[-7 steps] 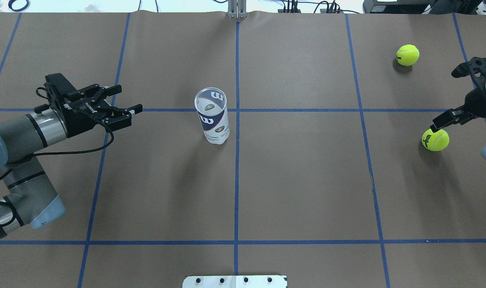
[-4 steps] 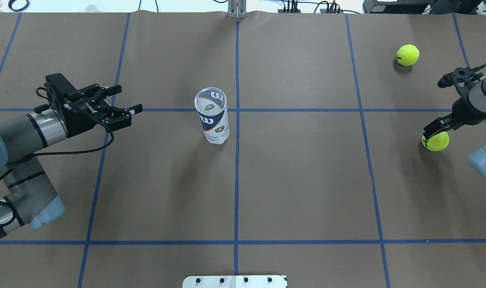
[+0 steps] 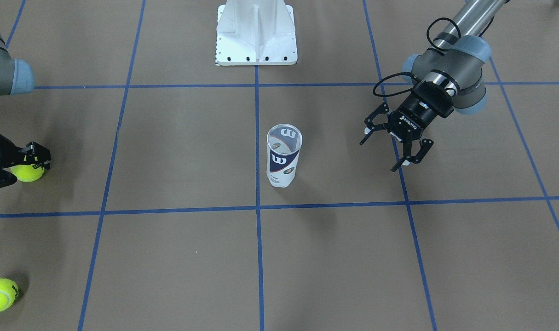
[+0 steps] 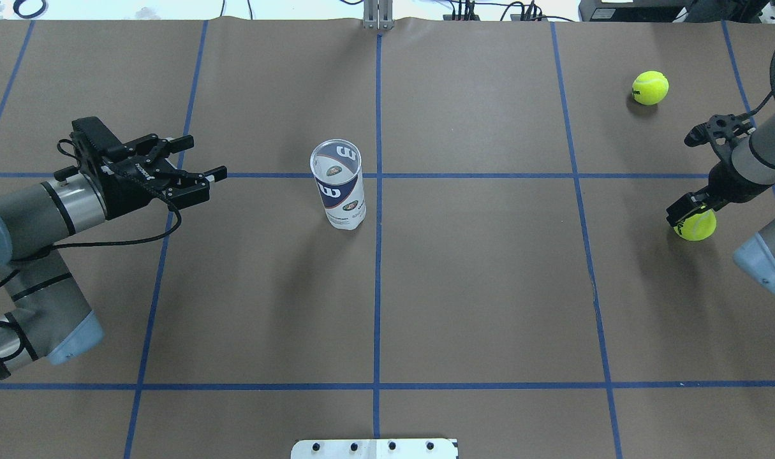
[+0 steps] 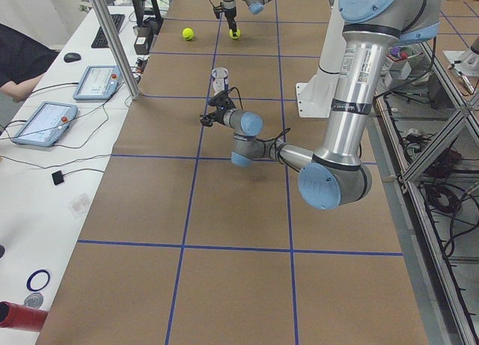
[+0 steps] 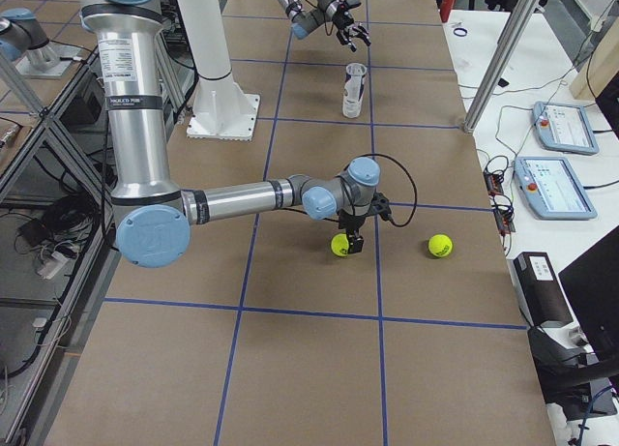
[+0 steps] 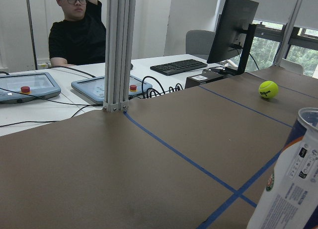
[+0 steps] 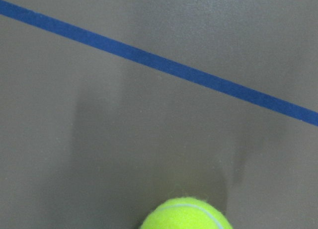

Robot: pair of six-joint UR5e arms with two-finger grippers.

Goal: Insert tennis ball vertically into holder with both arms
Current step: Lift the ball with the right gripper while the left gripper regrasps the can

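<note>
The left fingers (image 4: pixel 210 173) are spread wide and hold nothing. They hang above the desk (image 4: pixel 476 287) near the holder (image 4: pixel 339 191), apart from it, with the tips aimed its way. The right fingers (image 4: pixel 679 210) sit low over a tennis ball (image 4: pixel 698 226) that rests on the desk at the robot's far right. One finger touches the ball's side; whether the pair clamps it I cannot tell. The holder stands upright near the desk's middle, long axis vertical, open mouth up. A second ball (image 4: pixel 650 87) lies well apart from the first.
</note>
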